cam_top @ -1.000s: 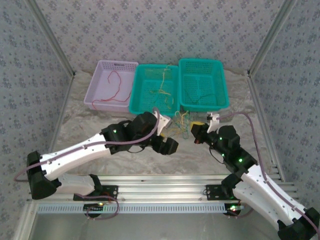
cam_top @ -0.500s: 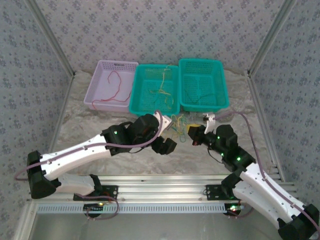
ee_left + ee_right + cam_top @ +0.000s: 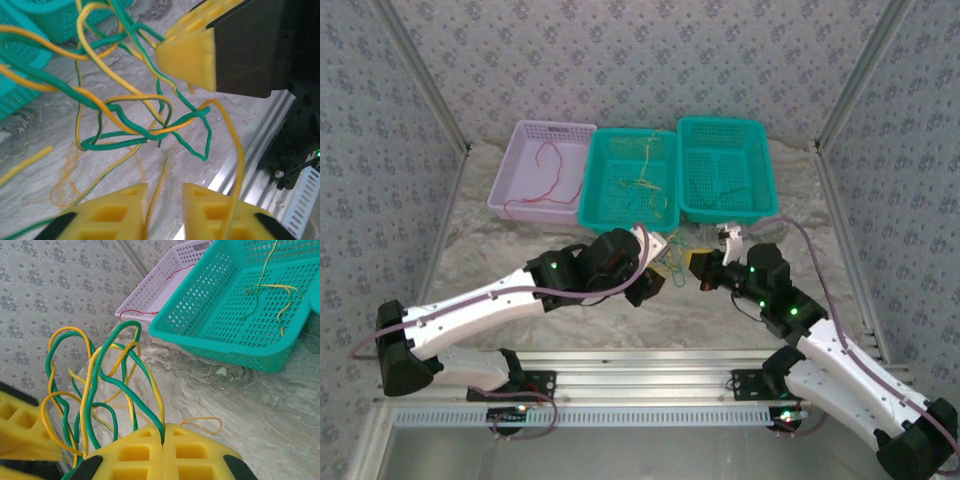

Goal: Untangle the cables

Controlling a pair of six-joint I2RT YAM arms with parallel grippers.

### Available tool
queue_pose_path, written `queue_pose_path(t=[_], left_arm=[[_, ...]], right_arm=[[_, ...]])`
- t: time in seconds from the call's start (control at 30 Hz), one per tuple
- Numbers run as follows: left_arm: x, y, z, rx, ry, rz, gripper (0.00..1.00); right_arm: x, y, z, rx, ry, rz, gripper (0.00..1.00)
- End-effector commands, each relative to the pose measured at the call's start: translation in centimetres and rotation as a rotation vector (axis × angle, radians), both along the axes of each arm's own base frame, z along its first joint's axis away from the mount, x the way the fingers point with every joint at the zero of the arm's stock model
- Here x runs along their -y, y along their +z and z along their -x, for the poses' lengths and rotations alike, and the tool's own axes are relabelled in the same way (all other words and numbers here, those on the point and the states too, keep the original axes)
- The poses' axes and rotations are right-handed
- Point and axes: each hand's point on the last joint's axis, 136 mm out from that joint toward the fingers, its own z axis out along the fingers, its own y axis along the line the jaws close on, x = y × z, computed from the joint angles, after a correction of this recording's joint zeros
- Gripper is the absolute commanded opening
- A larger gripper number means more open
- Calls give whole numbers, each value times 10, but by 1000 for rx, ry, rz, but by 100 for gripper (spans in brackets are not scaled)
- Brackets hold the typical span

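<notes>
In the air above the marbled desk (image 3: 500,255), the cables (image 3: 673,262), a green-and-yellow knot, stretch along the 9-to-3 line between both grippers, equally near each. The right gripper (image 3: 163,429) has its jaws pressed together on a sheaf of strands rising toward 11 o'clock. The left gripper (image 3: 165,192) shows jaws at a narrow slit with a yellow strand entering from 12 o'clock; whether it is pinched cannot be told.

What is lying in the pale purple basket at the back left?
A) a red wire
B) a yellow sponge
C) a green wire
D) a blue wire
A: a thin red wire curls across the floor of the purple basket.
</notes>
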Motion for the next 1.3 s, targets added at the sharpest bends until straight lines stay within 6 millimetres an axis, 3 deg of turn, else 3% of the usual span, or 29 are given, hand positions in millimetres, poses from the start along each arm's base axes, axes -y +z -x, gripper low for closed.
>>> queue_pose_path(t=[0.0,0.03,0.27,0.47,0.6,0.87,1.27], left_arm=[[-1,14,2,33,-2,51,9],[-2,16,1,37,5,61,0],[-13,34,1,73,32,129,0],[-33,52,2,121,68,163,0],[-54,65,0,167,120,177,0],[-104,103,2,268,195,191,0],[-170,129,5,363,310,131,0]], right_arm=[[-5,8,5,-8,30,-19,0],[-5,6,5,-10,29,-14,0],[5,-9,2,-27,-18,51,0],[25,-37,-7,-82,-114,125,0],[41,-55,-14,-129,-192,154,0],[92,-101,-29,-315,-408,123,0],[149,-153,-23,-533,-646,77,0]])
